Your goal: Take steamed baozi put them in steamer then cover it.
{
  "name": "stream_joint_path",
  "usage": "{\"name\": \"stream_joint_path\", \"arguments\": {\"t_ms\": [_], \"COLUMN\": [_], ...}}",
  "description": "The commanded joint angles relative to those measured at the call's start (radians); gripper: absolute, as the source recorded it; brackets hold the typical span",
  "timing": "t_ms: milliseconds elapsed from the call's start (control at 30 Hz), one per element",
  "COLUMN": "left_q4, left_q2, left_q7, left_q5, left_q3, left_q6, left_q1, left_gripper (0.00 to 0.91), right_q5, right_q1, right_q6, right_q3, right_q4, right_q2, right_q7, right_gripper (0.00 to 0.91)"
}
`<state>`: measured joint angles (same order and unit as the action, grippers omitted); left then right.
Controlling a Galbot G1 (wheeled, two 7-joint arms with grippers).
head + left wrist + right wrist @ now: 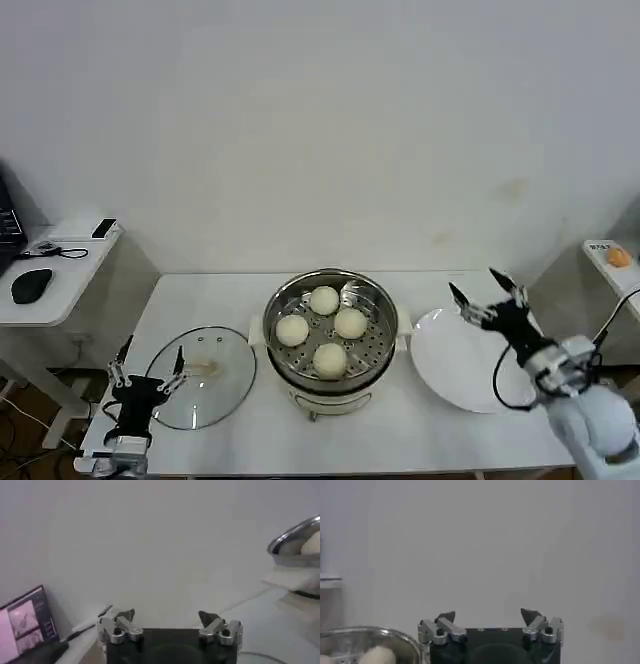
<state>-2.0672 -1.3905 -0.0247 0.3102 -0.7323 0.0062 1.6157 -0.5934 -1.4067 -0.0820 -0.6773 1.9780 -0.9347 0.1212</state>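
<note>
Plain white wall rises behind the white table (pixel 420 440). Mid-table sits the steamer (pixel 330 330), all four baozi (pixel 331 359) already on its tray. Only covering remains, I reckon: the cover (pixel 200 378) lies flat toward the left edge. Left hand (pixel 148 378) hovers spread over it; right hand (pixel 488 290), spread too, hangs above the empty plate (pixel 455 360).

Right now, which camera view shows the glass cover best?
The head view: the cover lies whole on the table left of the steamer, by the open left gripper. The left wrist view catches just a thin arc of its rim. The right wrist view faces the wall instead.
</note>
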Motion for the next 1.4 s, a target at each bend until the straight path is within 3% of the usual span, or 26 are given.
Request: {"name": "stream_joint_path", "arguments": {"t_ms": [33,167,333,533,700,1033,1400], "left_q4": [0.005,0.011,0.056,0.111,0.232,0.386,0.381], "left_q2": [-0.001,0.001,0.006,0.025,0.012,0.032,0.049], "left_q7": [-0.027,-0.038,-0.16,-0.177,-0.279,-0.281,-0.157], "left_q5": [0.112,0.21,0.539,0.88,0.888,0.873,0.945], "left_q3": [-0.006,-0.016,0.004,0.06,0.085,0.08,0.101], "left_q6": [-0.045,-0.068,-0.086,-0.086,-0.091,-0.128,-0.104], "left_q1": [0.028,0.046,0.063,0.057,-0.028,-0.127,-0.105], "left_gripper": [0.907,0.907,0.907,0.907,0.907,0.907,0.907], "right_q5": [0.062,0.075,0.084,0.089,0.095,0.102,0.111], "right_q1": [-0.187,-0.178,-0.156,-0.137,-0.135,-0.144,-0.129], "right_q6": [0.04,0.04,0.04,0.036,0.032,0.035,0.035], "right_q3": [-0.057,-0.053,-0.04,-0.047,-0.06,-0.067,-0.07], "right_q4": [-0.004,0.004,-0.006,-0.012,-0.006,-0.011,-0.035], "right_q2": [-0.132,-0.137,-0.136,-0.143,-0.16,-0.162,-0.186], "right_q7": [-0.086,-0.087,-0.087,-0.087,-0.08,-0.074,-0.069], "right_gripper": [0.907,0.907,0.907,0.907,0.907,0.907,0.907]}}
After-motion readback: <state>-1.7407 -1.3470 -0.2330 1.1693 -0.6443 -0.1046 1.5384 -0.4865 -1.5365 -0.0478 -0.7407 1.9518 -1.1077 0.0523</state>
